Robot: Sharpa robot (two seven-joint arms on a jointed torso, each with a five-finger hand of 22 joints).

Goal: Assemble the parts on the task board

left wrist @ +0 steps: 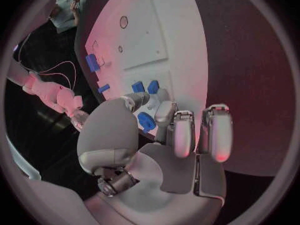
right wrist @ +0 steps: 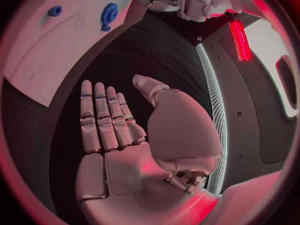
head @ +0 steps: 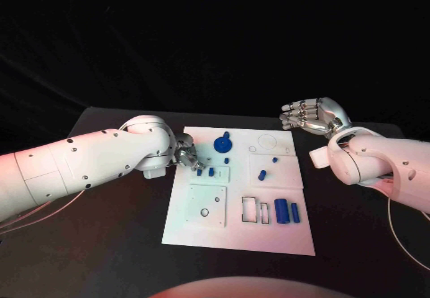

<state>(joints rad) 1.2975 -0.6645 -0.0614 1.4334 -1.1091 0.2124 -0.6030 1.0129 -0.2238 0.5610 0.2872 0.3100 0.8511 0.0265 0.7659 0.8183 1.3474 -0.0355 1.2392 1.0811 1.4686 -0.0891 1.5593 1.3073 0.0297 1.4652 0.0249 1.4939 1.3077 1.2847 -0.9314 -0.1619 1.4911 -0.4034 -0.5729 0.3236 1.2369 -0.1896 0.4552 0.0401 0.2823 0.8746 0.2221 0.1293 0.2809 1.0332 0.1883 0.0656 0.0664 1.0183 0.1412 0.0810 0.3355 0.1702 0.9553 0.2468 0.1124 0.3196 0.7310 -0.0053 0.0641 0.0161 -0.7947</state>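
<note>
Lying lengthwise along the task board (head: pixel 192 217), blue cylinder (head: pixel 282 211); both hands' fingers hold nothing.

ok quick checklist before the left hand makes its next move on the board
1. Left hand over the task board, by its left edge: ok.
2. Left hand holding a part: cannot tell, fingers hide it.
3. Two small blue parts close beside the left fingers, risk of a knock: not ok.
4. Right hand open, off the board's far right corner: ok.
5. Blue cylinders lying clear of both hands: ok.
</note>
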